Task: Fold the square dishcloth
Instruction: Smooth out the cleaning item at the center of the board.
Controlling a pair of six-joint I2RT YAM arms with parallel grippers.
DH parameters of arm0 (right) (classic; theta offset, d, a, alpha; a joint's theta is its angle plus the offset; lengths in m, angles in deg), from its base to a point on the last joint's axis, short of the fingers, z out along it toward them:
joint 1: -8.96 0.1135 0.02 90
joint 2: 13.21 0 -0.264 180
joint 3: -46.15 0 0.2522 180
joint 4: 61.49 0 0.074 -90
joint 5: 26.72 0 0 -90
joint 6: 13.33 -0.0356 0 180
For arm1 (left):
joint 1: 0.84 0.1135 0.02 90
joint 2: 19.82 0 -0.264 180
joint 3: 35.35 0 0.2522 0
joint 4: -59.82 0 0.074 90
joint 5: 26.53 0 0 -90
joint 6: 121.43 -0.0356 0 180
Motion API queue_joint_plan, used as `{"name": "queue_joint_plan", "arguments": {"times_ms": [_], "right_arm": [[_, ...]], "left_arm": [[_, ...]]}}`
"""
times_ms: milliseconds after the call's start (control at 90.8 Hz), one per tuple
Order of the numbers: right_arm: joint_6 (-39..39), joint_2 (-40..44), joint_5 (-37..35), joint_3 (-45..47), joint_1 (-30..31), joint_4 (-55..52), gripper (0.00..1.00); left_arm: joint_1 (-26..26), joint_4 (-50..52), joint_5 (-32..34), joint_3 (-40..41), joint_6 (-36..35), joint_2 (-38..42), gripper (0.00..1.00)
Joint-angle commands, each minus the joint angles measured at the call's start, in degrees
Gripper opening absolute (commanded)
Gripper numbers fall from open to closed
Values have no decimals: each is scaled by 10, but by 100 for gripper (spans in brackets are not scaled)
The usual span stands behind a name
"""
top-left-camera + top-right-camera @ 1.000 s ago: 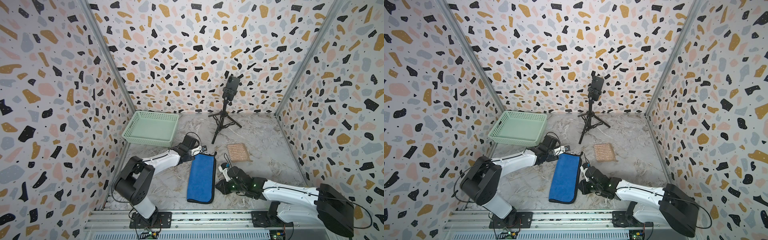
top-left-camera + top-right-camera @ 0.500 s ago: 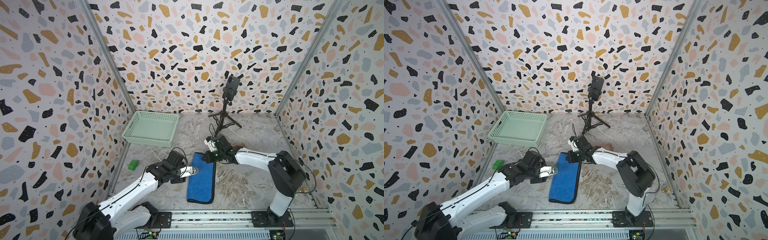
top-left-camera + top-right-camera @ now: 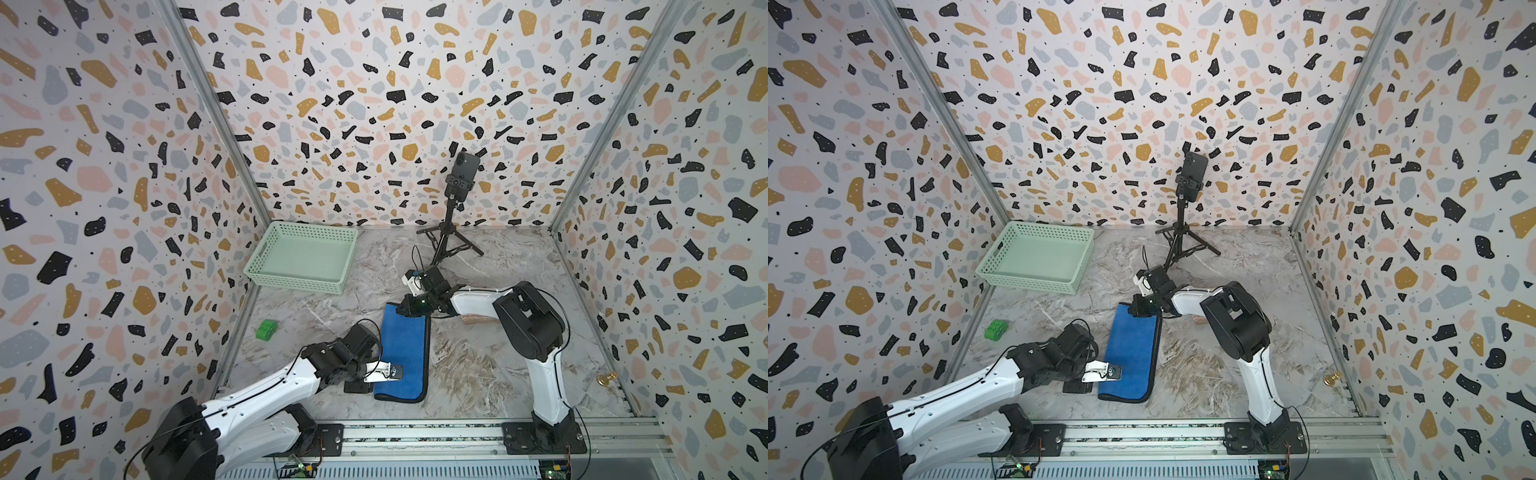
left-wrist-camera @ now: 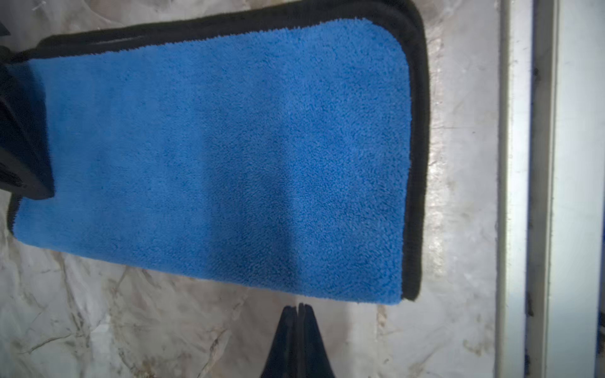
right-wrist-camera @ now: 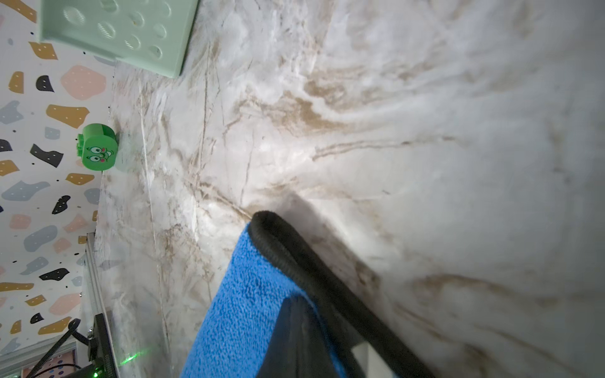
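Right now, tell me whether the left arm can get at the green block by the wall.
Probably yes. The green block sits on the tabletop off to the side of the left arm with nothing between them. The left gripper is shut and looks empty, just off the blue cloth.

The dishcloth (image 3: 405,353) lies before the tripod (image 3: 446,241), right of the block (image 3: 266,330) and basket (image 3: 291,282).

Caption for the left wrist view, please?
Folded blue dishcloth with black trim lying on the marble table, shut left fingers at its edge.
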Motion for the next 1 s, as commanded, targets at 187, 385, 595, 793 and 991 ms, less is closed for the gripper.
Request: {"name": "queue_joint_plan", "arguments": {"times_ms": [187, 385, 595, 793, 991], "right_arm": [[-10, 35, 21, -42, 9, -18, 0], [-21, -35, 35, -91, 11, -13, 0], [-10, -83, 16, -116, 7, -35, 0], [6, -72, -13, -111, 3, -46, 0], [25, -9, -14, -85, 11, -41, 1]], "left_arm": [[-17, -68, 21, 4, -7, -62, 0], [-30, -78, 55, 25, -23, -88, 1], [-35, -66, 83, 40, -44, -107, 6], [-38, 2, 84, 17, -54, -35, 20], [-38, 76, 33, -37, -35, 62, 28]]}}
